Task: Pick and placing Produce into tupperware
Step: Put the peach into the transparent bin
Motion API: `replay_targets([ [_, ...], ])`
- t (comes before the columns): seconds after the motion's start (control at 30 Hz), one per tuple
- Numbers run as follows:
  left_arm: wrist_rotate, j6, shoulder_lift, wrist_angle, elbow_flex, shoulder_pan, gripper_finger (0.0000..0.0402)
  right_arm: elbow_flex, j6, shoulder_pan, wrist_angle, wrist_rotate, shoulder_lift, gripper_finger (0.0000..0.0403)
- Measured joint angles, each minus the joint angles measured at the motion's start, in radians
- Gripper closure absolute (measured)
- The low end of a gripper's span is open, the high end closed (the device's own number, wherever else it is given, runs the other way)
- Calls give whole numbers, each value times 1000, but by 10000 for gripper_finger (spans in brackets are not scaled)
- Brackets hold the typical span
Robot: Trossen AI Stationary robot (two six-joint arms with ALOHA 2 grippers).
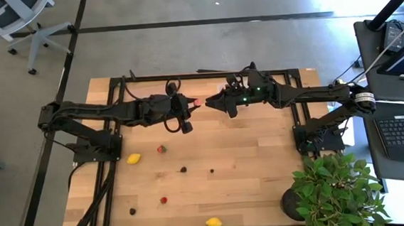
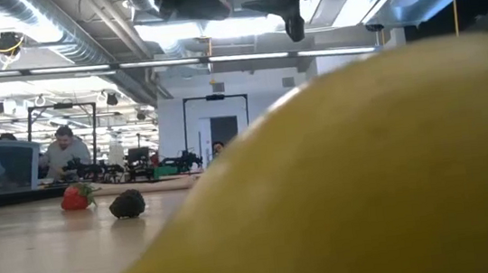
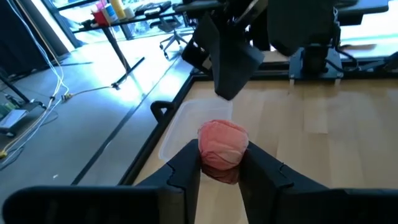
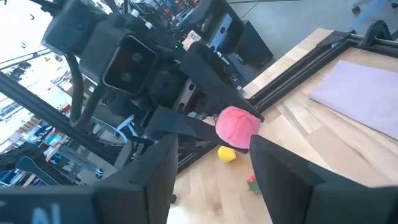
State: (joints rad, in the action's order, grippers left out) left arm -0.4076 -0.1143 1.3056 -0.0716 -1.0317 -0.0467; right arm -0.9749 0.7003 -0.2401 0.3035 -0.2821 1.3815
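While left gripper (image 3: 221, 165) pinches pink fruit (image 3: 222, 144) above tub (image 3: 193, 127) at table's (image 1: 262, 158) far edge, right gripper (image 4: 211, 163) faces it, fingers apart, empty. Other fruit (image 1: 162, 149) scattered nearer front.

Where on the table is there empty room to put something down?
Bare wood lies right of the small dark berry, toward the potted plant. It is crowded between the lemons.

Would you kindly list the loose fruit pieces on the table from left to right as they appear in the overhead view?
Dark berry → yellow lemon → red strawberry → strawberry → dark berry → lemon at the near edge → small dark berry.
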Motion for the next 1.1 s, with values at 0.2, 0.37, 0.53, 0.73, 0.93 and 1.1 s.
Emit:
replay_targets([
  [0.2, 8, -2, 0, 24, 0, 2, 329, 0, 2, 0, 0, 0, 0, 162],
  [0.37, 9, -2, 0, 47, 0, 2, 317, 0, 9, 0, 0, 0, 0, 123],
  [0.53, 18, -27, 0, 102, 0, 2, 307, 0, 30, 0, 0, 0, 0, 113],
  [0.73, 57, -73, 6, 144, 0, 4, 323, 0, 59, 0, 27, 12, 0, 121],
  [0.93, 60, -80, 38, 159, 0, 5, 322, 0, 83, 0, 82, 12, -1, 122],
  [1.1, 59, -108, 50, 199, 0, 9, 309, 0, 85, 0, 67, 25, -1, 123],
])
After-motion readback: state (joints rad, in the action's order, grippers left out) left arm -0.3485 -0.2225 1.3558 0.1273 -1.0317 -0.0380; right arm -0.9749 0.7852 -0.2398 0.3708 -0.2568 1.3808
